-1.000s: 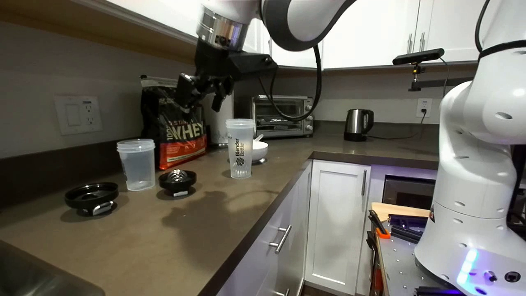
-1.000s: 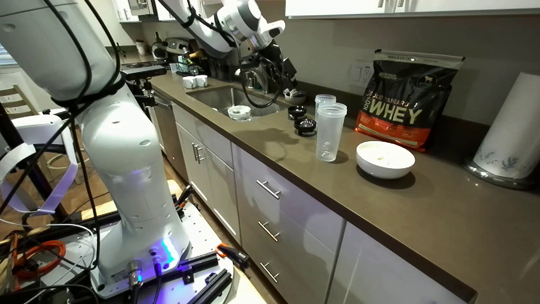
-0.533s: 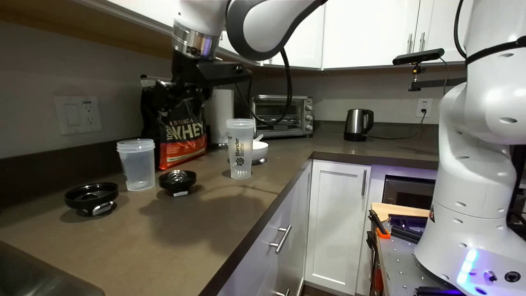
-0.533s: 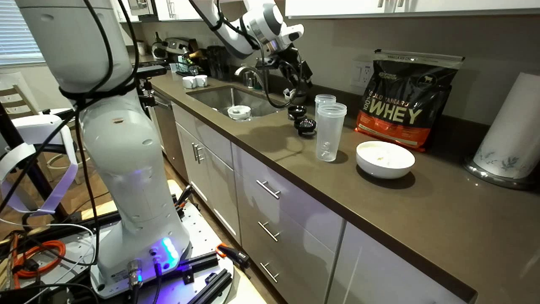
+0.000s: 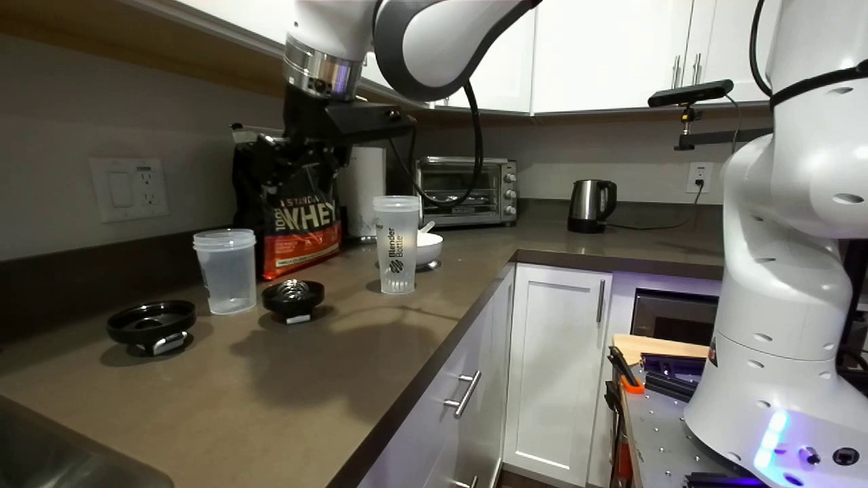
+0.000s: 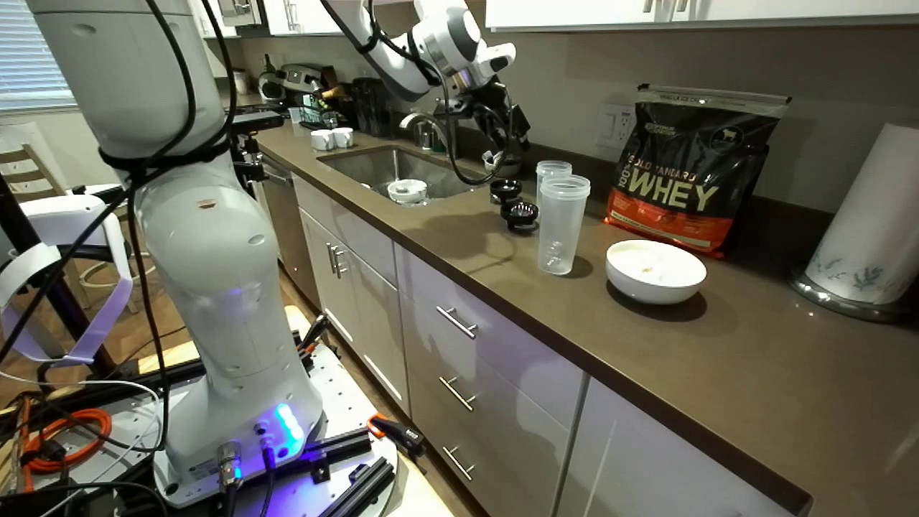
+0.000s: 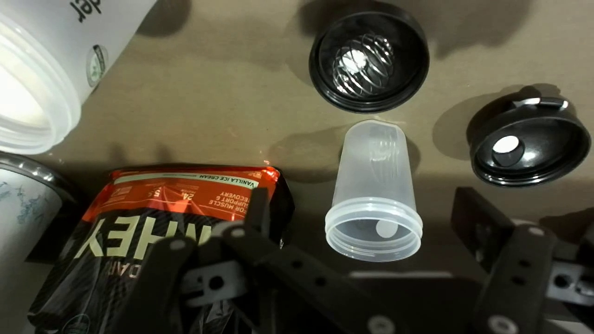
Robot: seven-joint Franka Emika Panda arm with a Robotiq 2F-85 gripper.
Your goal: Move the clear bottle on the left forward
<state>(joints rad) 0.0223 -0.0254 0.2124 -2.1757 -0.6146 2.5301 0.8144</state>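
Bag [image 6: 696,172] is reading "WHEY"; tall cup [image 5: 398,247], "Blender Bottle".
Wrist view, lower left: bag's showing "VANILLA ICE CREAM", "24".

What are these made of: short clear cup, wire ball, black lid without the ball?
Clear cup: likely plastic, frosted; its base shows hazily through the wall.
Wire ball: looks like bare metal, maybe steel; bright glints along thin loops.
Black lid: probably hard plastic, glossy; sharp highlights inside the rim.

Room above the clear bottle [image 7: 375,185] is free; 2 lids [image 7: 531,141] [image 7: 409,60] stand near.
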